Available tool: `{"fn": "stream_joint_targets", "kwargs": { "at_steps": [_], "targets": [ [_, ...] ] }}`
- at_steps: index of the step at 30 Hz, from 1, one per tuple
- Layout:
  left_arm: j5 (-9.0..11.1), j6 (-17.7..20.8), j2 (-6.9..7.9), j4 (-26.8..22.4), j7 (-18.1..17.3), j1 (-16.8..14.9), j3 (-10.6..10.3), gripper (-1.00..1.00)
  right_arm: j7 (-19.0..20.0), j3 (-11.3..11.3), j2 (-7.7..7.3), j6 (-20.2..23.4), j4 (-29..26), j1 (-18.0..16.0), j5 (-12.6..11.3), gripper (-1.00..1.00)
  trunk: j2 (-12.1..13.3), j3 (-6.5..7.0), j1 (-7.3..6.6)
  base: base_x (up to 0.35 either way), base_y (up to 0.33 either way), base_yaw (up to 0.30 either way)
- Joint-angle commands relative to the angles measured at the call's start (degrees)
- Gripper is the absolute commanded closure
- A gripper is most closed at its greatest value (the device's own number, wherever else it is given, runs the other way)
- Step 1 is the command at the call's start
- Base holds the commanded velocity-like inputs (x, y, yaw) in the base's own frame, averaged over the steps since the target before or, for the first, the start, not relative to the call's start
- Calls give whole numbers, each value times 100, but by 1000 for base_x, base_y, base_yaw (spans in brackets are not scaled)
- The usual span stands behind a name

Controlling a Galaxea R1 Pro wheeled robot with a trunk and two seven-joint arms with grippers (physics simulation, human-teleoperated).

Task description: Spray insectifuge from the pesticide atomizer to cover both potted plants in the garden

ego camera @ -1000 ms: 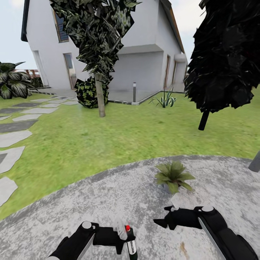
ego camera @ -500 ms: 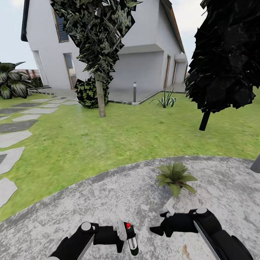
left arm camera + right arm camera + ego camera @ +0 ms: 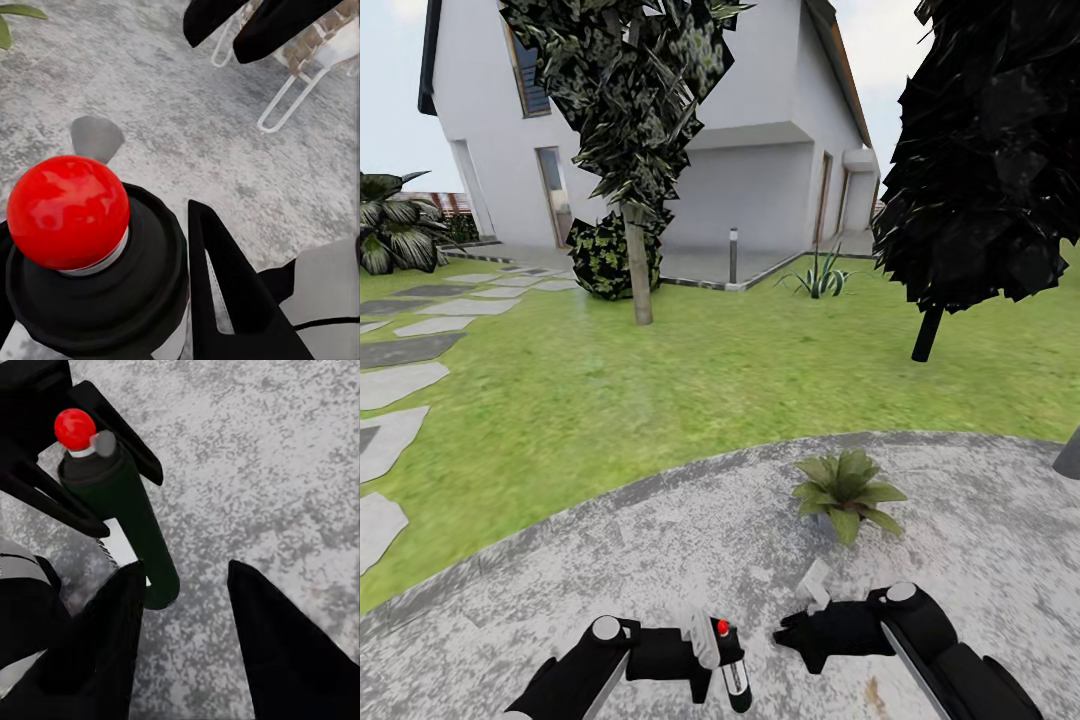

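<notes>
Head view: left gripper (image 3: pixel 712 668) clamped on the pesticide atomizer (image 3: pixel 730 672), fingers either side of the dark bottle, red dot up, bottle held above the grey paved patio (image 3: pixel 610 570). Right wrist view confirms the two black fingers pinching the bottle body. Right gripper (image 3: pixel 792 632) just beside it, jaws spread apart, holding nothing. One potted plant (image 3: pixel 847 490) sits on the patio ahead of the right gripper, well apart. Lawn (image 3: pixel 660 390), dark trees and white house (image 3: pixel 760 130) beyond.
</notes>
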Motion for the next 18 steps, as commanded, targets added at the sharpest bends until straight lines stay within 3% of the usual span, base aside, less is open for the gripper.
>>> {"fn": "stream_joint_targets", "kwargs": {
  "at_steps": [1,4,10,15,18],
  "targets": [
    [-2,11,-26,21,0,0,0,100,0,1,4,-2,-6,-2,-1,100,0,0,0,0,0,0],
    [-16,24,-185,192,0,0,-27,100,5,3,12,-4,-14,-28,-2,100,0,0,0,0,0,0],
    [-349,37,-369,278,8,0,-26,100,6,2,99,-4,-16,-43,-2,100,0,0,0,0,0,0],
    [-374,39,-403,290,9,0,-26,100,7,33,339,28,-13,-44,2,100,0,0,0,0,0,0],
    [-368,14,-398,285,129,0,-20,100,5,147,404,45,0,-44,3,100,0,0,0,0,0,0]
  ]
}}
